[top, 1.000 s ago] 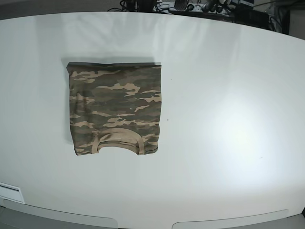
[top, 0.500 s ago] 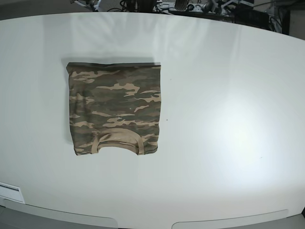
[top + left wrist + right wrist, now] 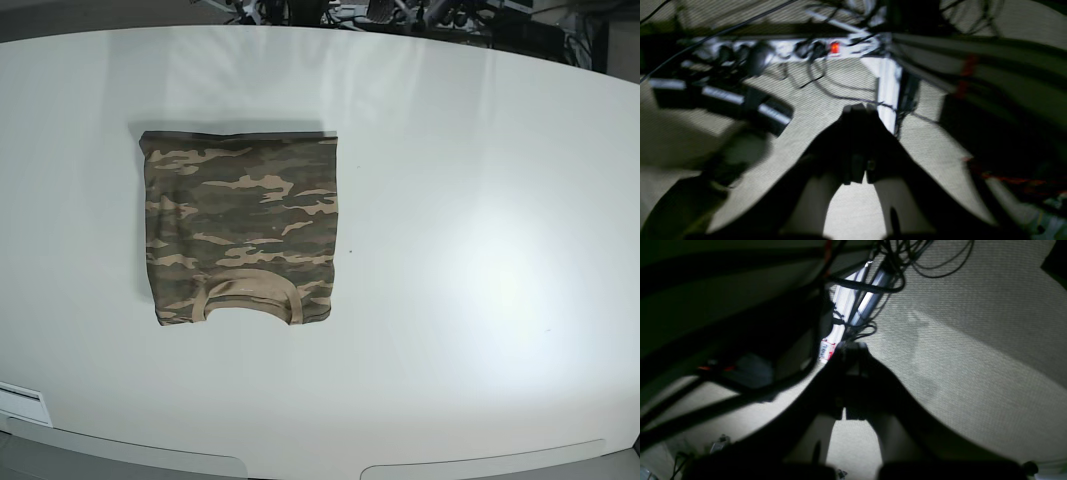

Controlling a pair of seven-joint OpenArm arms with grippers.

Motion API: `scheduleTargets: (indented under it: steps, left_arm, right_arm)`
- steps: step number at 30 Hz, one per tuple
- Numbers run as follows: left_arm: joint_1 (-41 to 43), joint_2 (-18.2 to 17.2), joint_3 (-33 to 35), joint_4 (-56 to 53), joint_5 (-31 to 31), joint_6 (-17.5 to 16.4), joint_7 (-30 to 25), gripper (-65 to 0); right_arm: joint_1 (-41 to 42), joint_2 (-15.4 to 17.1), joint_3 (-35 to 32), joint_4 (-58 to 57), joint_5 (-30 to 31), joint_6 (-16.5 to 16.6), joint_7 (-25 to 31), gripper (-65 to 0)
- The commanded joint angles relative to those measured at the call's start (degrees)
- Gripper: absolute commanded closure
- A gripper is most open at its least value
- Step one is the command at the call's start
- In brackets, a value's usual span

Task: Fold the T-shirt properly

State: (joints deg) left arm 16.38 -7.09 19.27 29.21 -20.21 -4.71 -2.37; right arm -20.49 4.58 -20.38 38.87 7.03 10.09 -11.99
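A camouflage T-shirt (image 3: 240, 228) lies folded into a compact rectangle on the left half of a white table (image 3: 470, 250), its tan collar (image 3: 248, 289) facing the near edge. Neither arm shows over the table. The left gripper (image 3: 858, 110) and right gripper (image 3: 851, 347) each have their jaws pressed together, holding nothing, pointing at cables and floor. The fold looks finished; the sound course is to keep both arms well clear and leave the edges squared.
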Motion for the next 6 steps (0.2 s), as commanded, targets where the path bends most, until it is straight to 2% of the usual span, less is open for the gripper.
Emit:
scheduleTargets:
  steps: [1,6]
  left_arm:
    - [0.24,0.0,0.48,0.39,-0.13,-0.07,-0.66,0.0]
    - [0.11,1.44,0.76,0.39,0.2,2.47,-1.49,0.0]
  right_arm:
    - [-0.22,-0.17,0.07,0.28,-0.09,0.37,0.48,0.0]
    - [0.72,-0.46,0.07,0.39,-0.02,0.59,1.77,0.0]
